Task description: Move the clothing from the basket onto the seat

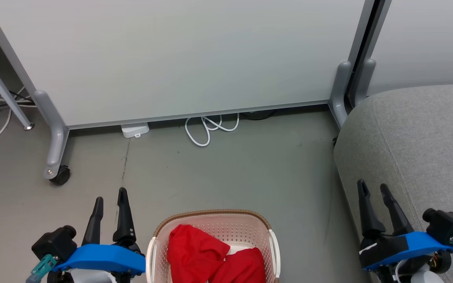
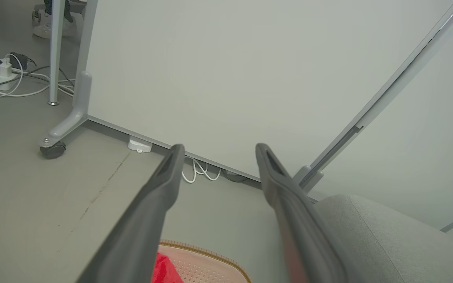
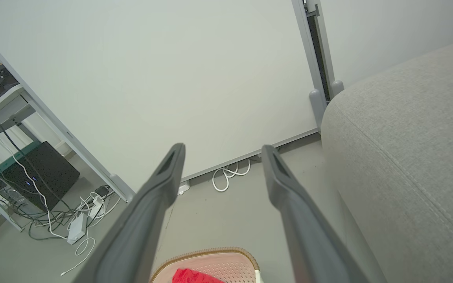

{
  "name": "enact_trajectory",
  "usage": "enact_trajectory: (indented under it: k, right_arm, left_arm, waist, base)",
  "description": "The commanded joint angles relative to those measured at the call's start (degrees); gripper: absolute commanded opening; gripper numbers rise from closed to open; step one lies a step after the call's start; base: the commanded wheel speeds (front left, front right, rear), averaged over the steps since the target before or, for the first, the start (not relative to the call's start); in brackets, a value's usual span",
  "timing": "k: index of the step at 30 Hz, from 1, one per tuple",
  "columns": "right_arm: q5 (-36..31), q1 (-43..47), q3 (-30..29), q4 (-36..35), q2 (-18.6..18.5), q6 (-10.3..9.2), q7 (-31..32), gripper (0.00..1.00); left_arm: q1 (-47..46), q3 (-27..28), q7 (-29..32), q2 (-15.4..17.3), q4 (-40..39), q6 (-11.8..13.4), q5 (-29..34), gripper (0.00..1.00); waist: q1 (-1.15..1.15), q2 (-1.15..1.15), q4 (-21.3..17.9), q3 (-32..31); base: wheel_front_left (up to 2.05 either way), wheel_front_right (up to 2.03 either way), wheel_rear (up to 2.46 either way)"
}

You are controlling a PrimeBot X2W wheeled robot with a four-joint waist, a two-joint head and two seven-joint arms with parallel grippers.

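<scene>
Grey floor (image 1: 250,169) carrying basket (image 1: 214,220) of clothing (image 1: 195,251) | I am seeing left gripper (image 1: 110,194) standing wide, holding nothing | right gripper (image 1: 372,184) likewise, near seat (image 1: 419,137).

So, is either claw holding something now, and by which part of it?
Nothing is held. The left claw and the right claw are both open and empty, one on each side of the laundry basket. The red clothing lies inside it.
</scene>
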Motion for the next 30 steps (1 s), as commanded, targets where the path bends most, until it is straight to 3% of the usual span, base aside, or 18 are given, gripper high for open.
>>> enact_trajectory:
  k: [1, 30]
  right_arm:
    - [-1.0, -1.0, 0.1, -0.4, -0.5, 0.09, -0.6, 1.00]
    - [-16.4, -1.2, -0.4, 1.3, -0.6, 0.13, -4.3, 1.00]
  left_arm:
    - [-1.1, -0.1, -0.4, 0.4, -0.1, 0.2, 1.1, 1.00]
    - [-1.4, -2.3, -4.1, 0.4, 4.2, 1.0, 14.5, 1.00]
  waist:
    - [0.00, 0.00, 0.0, 0.0]
    - [0.00, 0.00, 0.5, -0.5]
  base:
    - [0.00, 0.00, 0.00]
    - [0.00, 0.00, 0.00]
